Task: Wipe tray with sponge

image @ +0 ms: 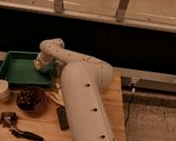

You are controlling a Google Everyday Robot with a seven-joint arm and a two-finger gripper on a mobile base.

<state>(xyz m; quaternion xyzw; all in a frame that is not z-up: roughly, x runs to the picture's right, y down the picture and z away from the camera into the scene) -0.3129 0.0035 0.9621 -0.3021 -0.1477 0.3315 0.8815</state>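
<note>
Tray [16, 69]: gripper [42, 66] over its right edge.

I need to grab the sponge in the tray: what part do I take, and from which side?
Come from straight above, I'd say, and pinch the sponge across its width. It is a small soft block lying low in the tray near the right rim, which would block a sideways approach. The gripper is right at it, over the tray's right end.

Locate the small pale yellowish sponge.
In the camera view, the sponge sits at left, inside the green plastic tray near its right rim, at the gripper, behind the round dark bowl.
</note>
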